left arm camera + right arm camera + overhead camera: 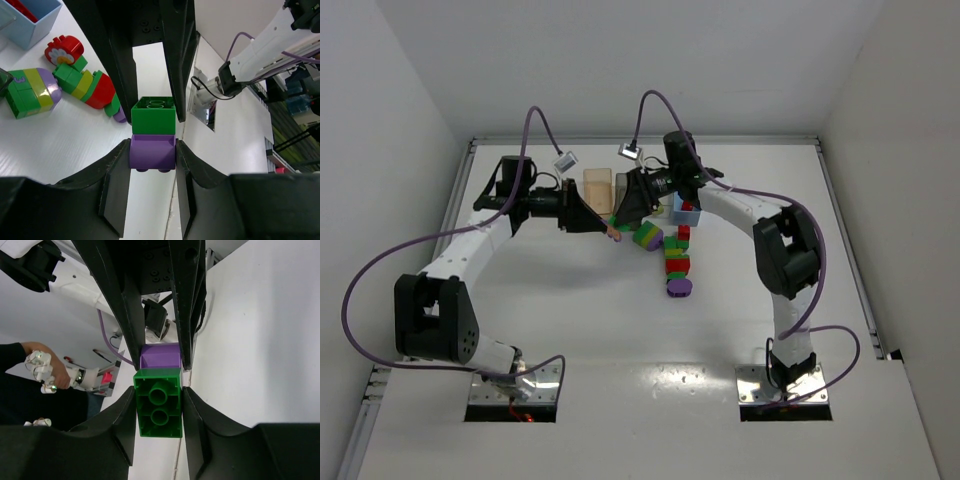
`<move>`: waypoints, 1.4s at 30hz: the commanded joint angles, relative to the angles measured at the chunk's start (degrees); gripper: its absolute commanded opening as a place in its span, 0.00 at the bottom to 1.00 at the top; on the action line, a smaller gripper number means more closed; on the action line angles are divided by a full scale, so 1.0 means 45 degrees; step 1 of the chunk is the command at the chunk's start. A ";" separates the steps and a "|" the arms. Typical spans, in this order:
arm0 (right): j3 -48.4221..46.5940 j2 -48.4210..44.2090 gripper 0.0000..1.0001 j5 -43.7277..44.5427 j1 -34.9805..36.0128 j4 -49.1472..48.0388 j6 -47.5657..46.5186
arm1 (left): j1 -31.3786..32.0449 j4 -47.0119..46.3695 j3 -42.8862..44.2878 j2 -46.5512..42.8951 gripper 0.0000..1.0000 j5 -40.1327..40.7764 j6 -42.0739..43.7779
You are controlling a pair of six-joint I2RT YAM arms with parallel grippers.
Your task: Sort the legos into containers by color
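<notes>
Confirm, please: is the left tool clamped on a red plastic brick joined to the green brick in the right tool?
Not red: in the left wrist view the left tool clamps a purple plastic brick joined to the green plastic brick in the right tool.

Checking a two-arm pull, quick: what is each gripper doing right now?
Left gripper: shut on the purple brick.
Right gripper: shut on the green brick.

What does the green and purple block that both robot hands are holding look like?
It is two shiny plastic bricks stuck end to end, a green brick and a purple brick. The green one shows two round hollow rings. The left gripper pinches the purple brick's sides, the right gripper the green brick's.
</notes>
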State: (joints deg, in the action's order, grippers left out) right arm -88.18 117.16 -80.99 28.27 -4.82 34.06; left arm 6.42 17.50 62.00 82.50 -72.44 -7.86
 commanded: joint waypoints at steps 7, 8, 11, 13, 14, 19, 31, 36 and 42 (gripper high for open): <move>-0.0519 -0.0021 0.25 0.0516 -0.0188 -0.0081 -0.0382 | 0.0098 -0.0568 -0.0201 -0.0480 0.10 -0.0073 0.0418; -0.0657 0.0115 0.25 0.0634 -0.0189 0.0054 -0.0382 | 0.0098 -0.0568 -0.0590 -0.0617 0.10 -0.0073 0.0418; -0.1436 0.0271 0.24 0.1160 -0.0695 0.0386 -0.0693 | -0.0057 -0.0568 -0.1429 -0.1240 0.10 0.0220 0.0418; -0.1789 0.0389 0.23 0.1608 -0.0697 0.0602 -0.0890 | -0.0311 -0.0413 -0.1822 -0.1574 0.10 0.0336 0.0418; -0.2003 0.0544 0.23 0.1727 -0.0813 0.0738 -0.0890 | -0.0448 -0.0238 -0.1959 -0.1711 0.10 0.0337 0.0573; -0.3274 0.1091 0.21 0.3402 -0.0814 0.1596 -0.1571 | -0.1209 0.1131 -0.1961 -0.2393 0.10 0.1077 0.1901; -0.5558 0.2888 0.21 1.0378 0.0611 0.4253 -0.3643 | -0.2324 -0.0254 -0.2332 -0.4642 0.10 0.7444 0.0088; -0.6516 0.3904 0.21 1.1708 0.1002 0.4255 -0.4093 | -0.2441 -0.0255 -0.2449 -0.4642 0.10 0.7565 -0.0207; -0.6967 0.4626 0.26 1.2723 0.1139 0.4489 -0.4699 | -0.2441 -0.0255 -0.2449 -0.4642 0.10 0.7564 -0.0207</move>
State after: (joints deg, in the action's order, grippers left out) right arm -116.44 137.69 -28.21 33.47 15.84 15.62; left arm -3.90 18.31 51.22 62.22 -39.03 -7.99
